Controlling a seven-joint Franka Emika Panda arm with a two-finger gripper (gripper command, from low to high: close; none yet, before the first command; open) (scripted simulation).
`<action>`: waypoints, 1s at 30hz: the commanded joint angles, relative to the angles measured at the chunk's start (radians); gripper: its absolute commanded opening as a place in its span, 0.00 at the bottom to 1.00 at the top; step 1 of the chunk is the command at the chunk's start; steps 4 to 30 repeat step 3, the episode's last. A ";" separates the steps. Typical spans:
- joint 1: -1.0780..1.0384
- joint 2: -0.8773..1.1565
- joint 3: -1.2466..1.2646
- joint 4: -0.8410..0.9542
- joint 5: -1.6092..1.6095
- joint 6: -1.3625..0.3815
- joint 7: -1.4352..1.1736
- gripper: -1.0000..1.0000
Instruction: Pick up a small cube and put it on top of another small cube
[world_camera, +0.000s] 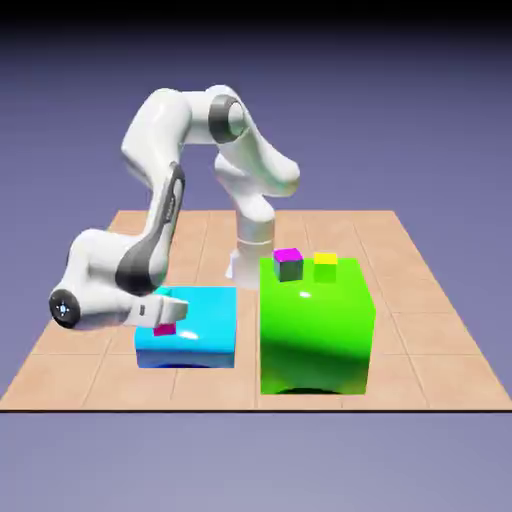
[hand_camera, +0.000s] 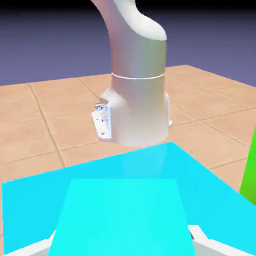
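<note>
My gripper (world_camera: 172, 316) is down over the large flat cyan block (world_camera: 205, 318), at the exterior view's left. In the hand view the small cube (hand_camera: 122, 215), a bright teal face, fills the space between the two grey fingertips (hand_camera: 202, 239), and the gripper (hand_camera: 125, 246) is shut on it. That small cube is hidden behind the hand in the exterior view. The tiny magenta cube (world_camera: 165, 328) rests on the flat cyan block right beside the gripper, toward the block's front left corner. It is out of the hand view.
A tall green block (world_camera: 316, 325) stands right of the cyan one and shows as a green sliver (hand_camera: 248, 172). On it sit a small cube with a magenta top and dark sides (world_camera: 288, 264) and a small yellow cube (world_camera: 325, 265). The robot's white base (hand_camera: 135, 100) rises beyond the cyan block (hand_camera: 30, 200).
</note>
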 joint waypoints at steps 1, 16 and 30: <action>0.000 0.000 0.000 0.000 0.002 0.000 0.001 1.00; 0.002 0.011 0.000 0.036 0.001 -0.025 0.000 1.00; 0.002 0.011 0.000 0.036 0.001 -0.025 0.000 1.00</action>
